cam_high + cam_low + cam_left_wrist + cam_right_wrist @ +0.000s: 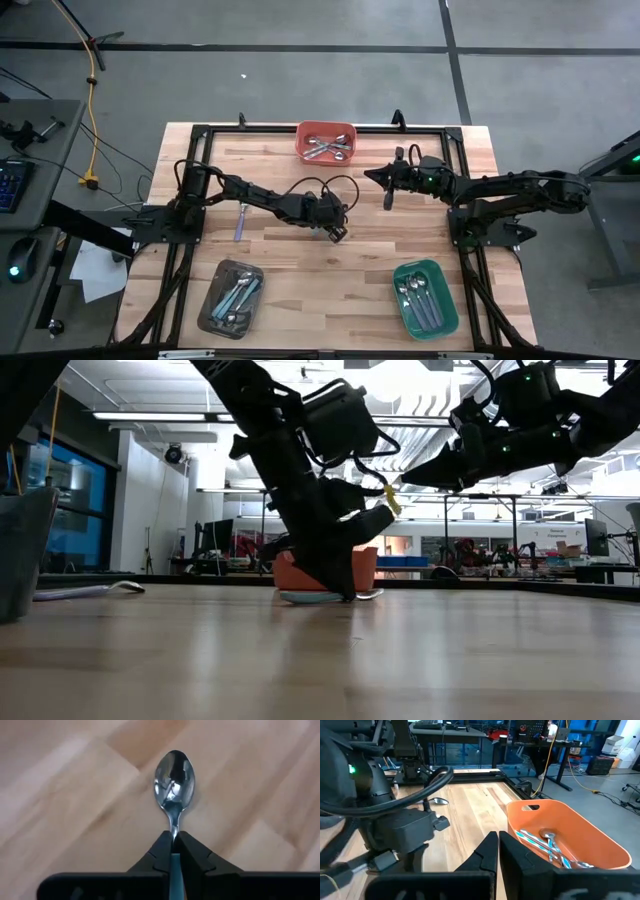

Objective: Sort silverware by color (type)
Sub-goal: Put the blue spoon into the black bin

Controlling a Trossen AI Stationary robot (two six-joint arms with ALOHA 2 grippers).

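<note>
At table centre, left gripper (174,851) pinches a blue spoon (174,780); next, lift toward the 7 o'clock grey tray (212,300). Right gripper (388,200) waits closed, empty.

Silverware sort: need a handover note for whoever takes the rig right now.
Left pincer: down at mid-table, shut on the light blue handle of a spoon that lies on the wood.
Right pincer: shut, empty, raised near the orange tray.
Done: grey tray holds several blue-handled spoons; green tray holds several spoons, handle colour hard to tell.
Left: orange tray has mixed spoons in it; one purple-handled spoon lies loose on the table beside the left arm.
Next, likely: carry the gripped spoon to the grey tray.
</note>
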